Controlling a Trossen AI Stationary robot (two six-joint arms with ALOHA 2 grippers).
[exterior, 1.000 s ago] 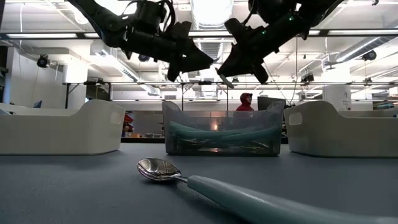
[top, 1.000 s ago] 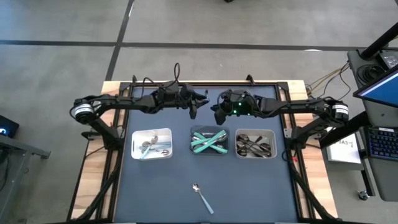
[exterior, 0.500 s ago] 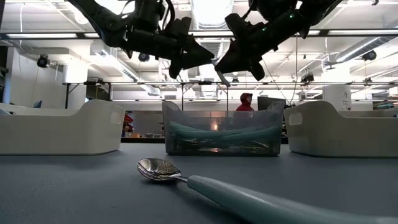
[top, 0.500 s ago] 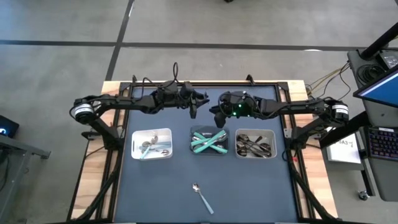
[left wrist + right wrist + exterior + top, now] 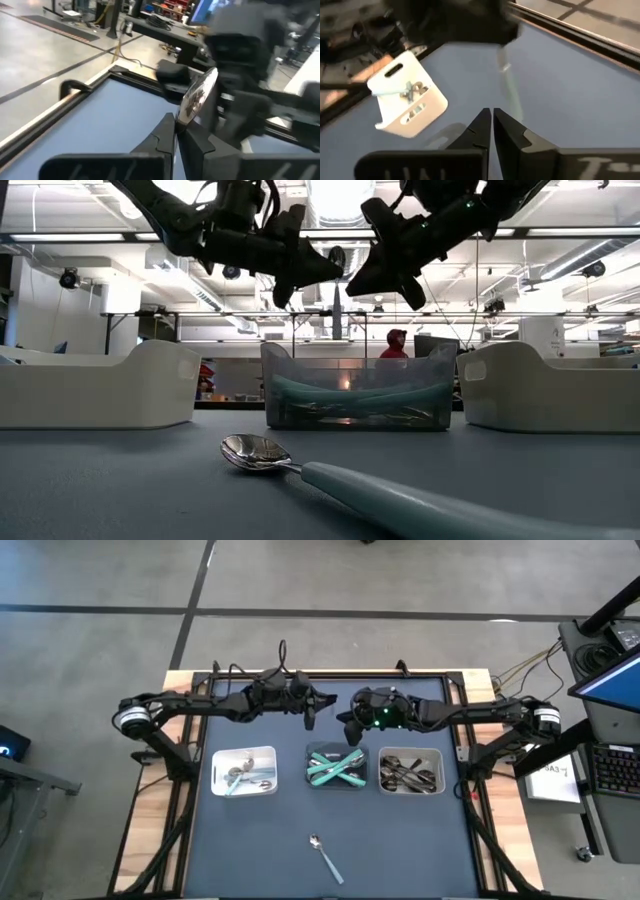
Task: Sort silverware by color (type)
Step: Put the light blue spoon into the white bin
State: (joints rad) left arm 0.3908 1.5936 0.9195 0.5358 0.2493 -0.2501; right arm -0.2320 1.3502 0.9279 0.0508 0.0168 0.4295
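Left pincer (image 5: 175, 131): closed on a silver spoon (image 5: 199, 96), raised at 12 o'clock above the counter (image 5: 260, 840).
Right pincer (image 5: 491, 117): shut, empty, close alongside.
Teal-handled spoon (image 5: 324, 857): loose at 6 o'clock.
Doing it well: probably carry the spoon level to the left tray (image 5: 244, 771).
Views: the left wrist and low views show the spoon's bowl.

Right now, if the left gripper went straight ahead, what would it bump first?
Most likely the right gripper, facing it just ahead above the table; the spoon in the left gripper would touch first. Depth is unclear.
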